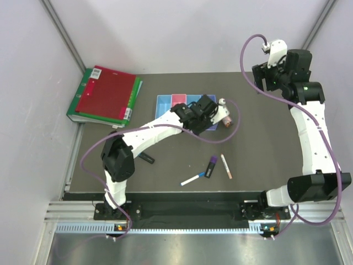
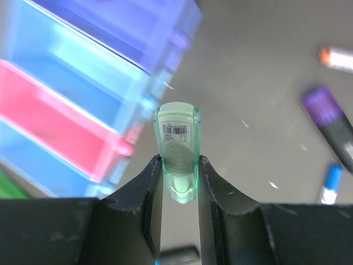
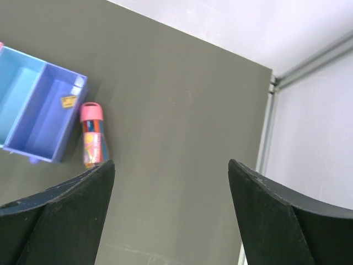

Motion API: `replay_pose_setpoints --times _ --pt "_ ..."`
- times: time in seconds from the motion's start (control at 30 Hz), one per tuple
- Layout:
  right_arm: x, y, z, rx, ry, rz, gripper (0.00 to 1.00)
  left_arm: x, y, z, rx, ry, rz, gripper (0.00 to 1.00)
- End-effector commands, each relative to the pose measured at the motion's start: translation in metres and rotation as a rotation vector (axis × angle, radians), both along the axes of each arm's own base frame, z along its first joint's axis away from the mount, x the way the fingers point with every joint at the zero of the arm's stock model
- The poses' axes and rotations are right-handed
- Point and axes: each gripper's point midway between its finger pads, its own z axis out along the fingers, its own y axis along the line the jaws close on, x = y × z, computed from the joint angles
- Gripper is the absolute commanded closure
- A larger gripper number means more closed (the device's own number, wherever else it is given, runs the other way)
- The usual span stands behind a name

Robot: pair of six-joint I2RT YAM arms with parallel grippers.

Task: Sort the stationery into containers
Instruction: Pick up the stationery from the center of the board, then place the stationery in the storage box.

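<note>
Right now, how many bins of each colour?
Light blue bins: 2
Pink bin: 1
Purple bin: 1
Total: 4

Overhead, two wrist views; bins [image 1: 164, 105] seemingly common.

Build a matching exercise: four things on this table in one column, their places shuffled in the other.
1 green marker
2 pink-capped bottle
3 purple-black highlighter
4 red binder

A far left corner of the table
B between the left fingers
C lying beside the purple-blue bin
D between the white pen and the pinkish pen

Pairs: 1-B, 2-C, 3-D, 4-A
</note>
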Motion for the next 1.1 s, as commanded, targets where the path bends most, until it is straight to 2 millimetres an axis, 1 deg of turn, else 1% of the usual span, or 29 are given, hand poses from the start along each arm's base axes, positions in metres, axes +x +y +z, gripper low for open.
replay_pose_setpoints --times 0.0,0.03,0.07,0.1,0.13,0.17,0.2,0.23,0.3,0.33,0.37,0.43,0.47,0.57,0.7,0.73,0.9,1.03,1.07 --pt "-0.002 -0.022 0.027 -0.020 -0.120 -0.116 0.17 0.062 -0.014 0.053 -0.084 -0.177 0.057 1.00" --pt "-0.002 -0.028 0.024 -0.032 -0.119 -0.146 0.17 0.071 -0.017 0.039 -0.064 -0.162 0.068 1.00" --pt "0.000 -0.032 0.027 -0.035 -0.136 -0.164 0.17 0.078 -0.020 0.039 -0.072 -0.165 0.078 1.00" --pt "-0.002 -0.035 0.030 -0.038 -0.152 -0.184 0.17 0.091 -0.022 0.049 -0.101 -0.187 0.097 1.00" --pt "-0.003 -0.043 0.028 -0.052 -0.156 -0.224 0.17 0.099 -0.026 0.035 -0.090 -0.179 0.103 1.00" --pt "-0.002 -0.049 0.034 -0.048 -0.188 -0.253 0.18 0.105 -0.028 0.035 -0.099 -0.185 0.107 1.00" --pt "-0.005 -0.054 0.038 -0.048 -0.206 -0.275 0.18 0.112 -0.030 0.037 -0.113 -0.194 0.115 1.00" --pt "-0.006 -0.060 0.034 -0.053 -0.208 -0.306 0.18 0.117 -0.033 0.028 -0.112 -0.190 0.116 1.00" --pt "-0.008 -0.068 0.044 -0.045 -0.257 -0.343 0.19 0.123 -0.037 0.023 -0.118 -0.196 0.111 1.00" --pt "-0.009 -0.070 0.041 -0.049 -0.256 -0.356 0.19 0.127 -0.041 0.017 -0.122 -0.200 0.113 1.00" --pt "-0.010 -0.086 0.043 -0.048 -0.271 -0.404 0.19 0.129 -0.041 0.013 -0.121 -0.199 0.115 1.00" --pt "-0.010 -0.092 0.042 -0.043 -0.267 -0.422 0.19 0.135 -0.044 0.006 -0.131 -0.196 0.120 1.00" --pt "-0.010 -0.097 0.041 -0.040 -0.263 -0.438 0.20 0.137 -0.046 0.006 -0.143 -0.196 0.124 1.00" --pt "-0.009 -0.102 0.035 -0.027 -0.247 -0.445 0.20 0.142 -0.049 0.005 -0.177 -0.191 0.136 1.00" --pt "-0.009 -0.104 0.026 -0.025 -0.228 -0.445 0.21 0.144 -0.054 0.011 -0.218 -0.191 0.140 1.00" --pt "-0.009 -0.103 0.023 -0.024 -0.221 -0.444 0.21 0.144 -0.055 0.015 -0.231 -0.195 0.139 1.00" --pt "-0.007 -0.104 0.024 -0.015 -0.219 -0.446 0.21 0.143 -0.060 0.030 -0.283 -0.201 0.137 1.00" --pt "-0.007 -0.102 0.026 -0.010 -0.225 -0.438 0.21 0.143 -0.065 0.028 -0.309 -0.197 0.131 1.00" --pt "-0.007 -0.102 0.025 -0.009 -0.222 -0.438 0.21 0.141 -0.066 0.024 -0.315 -0.186 0.130 1.00"
